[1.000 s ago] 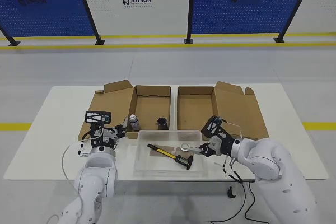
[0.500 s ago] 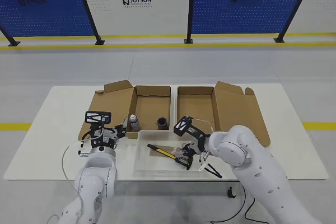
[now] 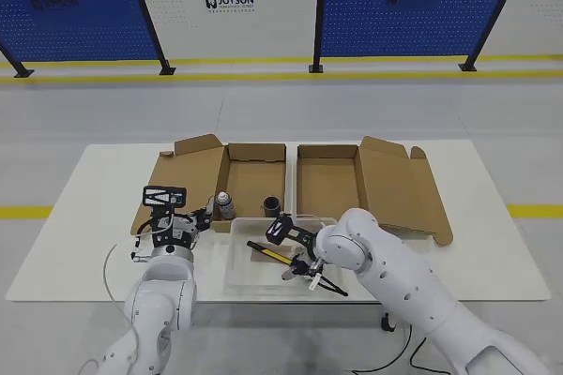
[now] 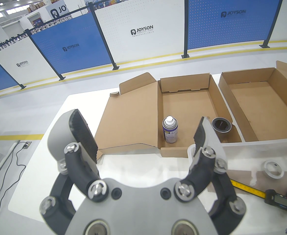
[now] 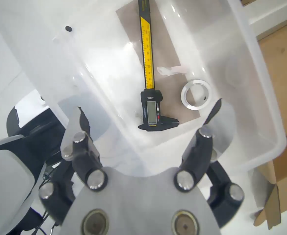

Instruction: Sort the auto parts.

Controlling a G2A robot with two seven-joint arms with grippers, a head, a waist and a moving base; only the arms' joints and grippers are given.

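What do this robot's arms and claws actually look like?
The left arm and right arm wear smooth glossy white shells. The left gripper and right gripper match: a silver metal plate, black linkages with silver bolts, and two pale fingers lined with black pads.

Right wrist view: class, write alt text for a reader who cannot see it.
The open right tool hangs over a clear plastic bin that holds a black digital caliper with a yellow scale. A silver metal ring lies beside the caliper's head, not touching it. A brown cardboard box shows beyond the bin's wall.
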